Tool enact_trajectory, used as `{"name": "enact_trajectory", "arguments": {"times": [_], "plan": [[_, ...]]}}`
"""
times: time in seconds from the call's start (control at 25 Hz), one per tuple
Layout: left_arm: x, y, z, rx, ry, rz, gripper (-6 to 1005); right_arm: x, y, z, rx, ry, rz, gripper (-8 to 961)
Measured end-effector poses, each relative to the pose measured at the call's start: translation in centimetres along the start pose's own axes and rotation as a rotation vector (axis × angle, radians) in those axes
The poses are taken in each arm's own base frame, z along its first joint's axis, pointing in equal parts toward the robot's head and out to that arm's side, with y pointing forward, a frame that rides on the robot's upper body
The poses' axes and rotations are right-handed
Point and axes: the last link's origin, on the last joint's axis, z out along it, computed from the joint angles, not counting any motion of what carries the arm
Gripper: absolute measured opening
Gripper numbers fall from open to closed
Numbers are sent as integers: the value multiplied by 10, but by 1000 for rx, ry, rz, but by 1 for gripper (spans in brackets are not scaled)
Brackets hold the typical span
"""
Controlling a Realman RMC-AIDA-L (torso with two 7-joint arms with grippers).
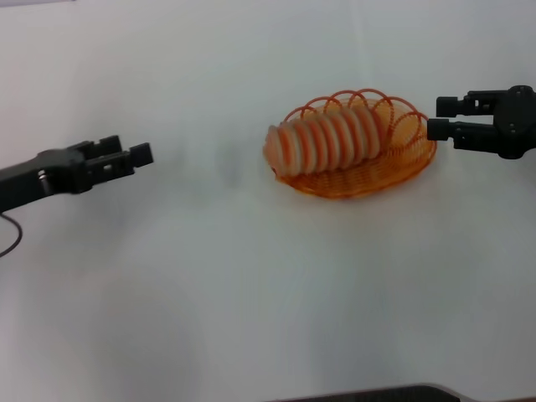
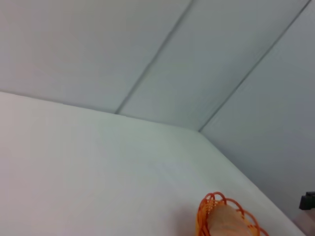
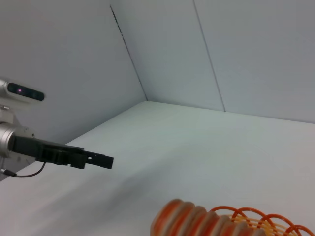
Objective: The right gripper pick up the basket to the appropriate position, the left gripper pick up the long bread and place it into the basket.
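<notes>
Nearest the head camera is a dark curved edge (image 1: 394,392) at the bottom of the frame, and beyond it the white tabletop (image 1: 251,293) fills the view. On it sit one basket (image 1: 402,172) and one long bread (image 1: 327,141), with two end effectors beside them.

Right of centre, in the upper half of the frame, the orange wire basket rests on the tabletop, and the long bread lies inside it, its left end jutting over the basket's left rim.

At the right edge, the right end effector (image 1: 442,118) points at the basket's right end, its two fingers parted narrowly, one above the other, their tips just beside the looped rim and holding nothing.

At the left edge, the left end effector (image 1: 134,152) hovers well apart from the basket, tips toward it, fingers wide apart and empty. In the right wrist view it (image 3: 101,161) shows at middle left, the bread (image 3: 187,221) at the bottom edge.
</notes>
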Motion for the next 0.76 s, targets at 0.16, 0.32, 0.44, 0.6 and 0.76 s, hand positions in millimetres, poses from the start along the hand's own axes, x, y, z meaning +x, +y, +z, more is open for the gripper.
{"name": "enact_trajectory", "arguments": {"times": [0.16, 0.32, 0.44, 0.6, 0.76], "plan": [[-6, 0, -5, 2, -6, -4, 909, -1, 0, 1, -1, -1, 2, 514], [-6, 0, -3, -2, -19, -5, 909, -1, 0, 1, 0, -1, 4, 514], [-3, 0, -1, -6, -21, 0, 909, -1, 0, 2, -2, 1, 4, 514], [0, 0, 0, -10, -23, 5, 909, -1, 0, 2, -3, 2, 4, 514], [0, 1, 1, -13, -26, 6, 909, -1, 0, 3, -7, 4, 4, 514]]}}
